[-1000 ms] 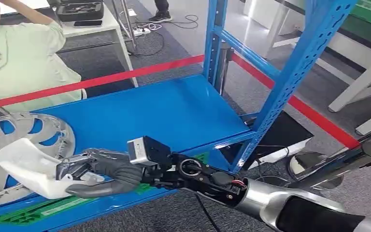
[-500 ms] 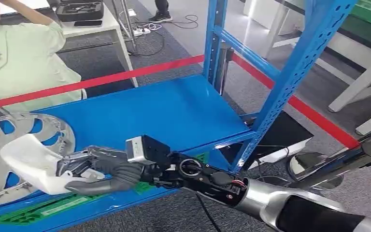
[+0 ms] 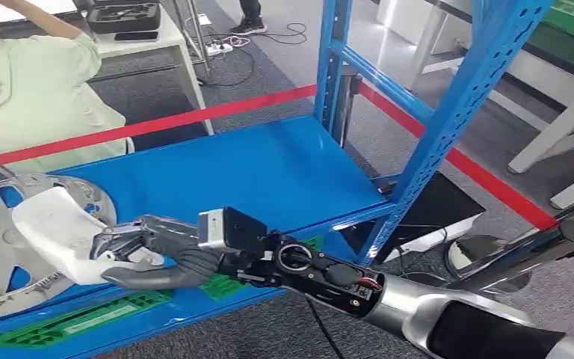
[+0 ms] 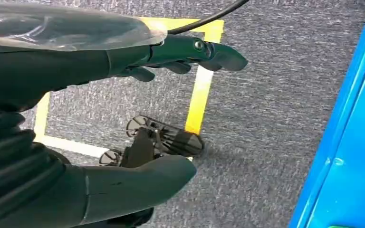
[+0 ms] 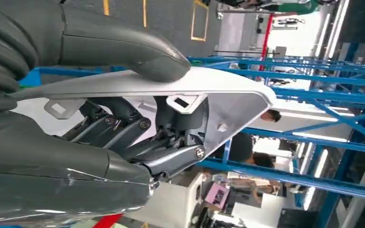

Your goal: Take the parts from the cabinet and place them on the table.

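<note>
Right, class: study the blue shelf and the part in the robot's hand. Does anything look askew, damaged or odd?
Nothing looks damaged or spilled. The right hand grips the white part, tilted above the blue shelf. The silver wheel cover lies at the shelf's left end, partly behind the part.

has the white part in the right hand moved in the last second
Yes. The white part, held by the right hand, has risen away from the blue shelf's front edge and now overlaps more of the silver wheel cover behind it.
</note>
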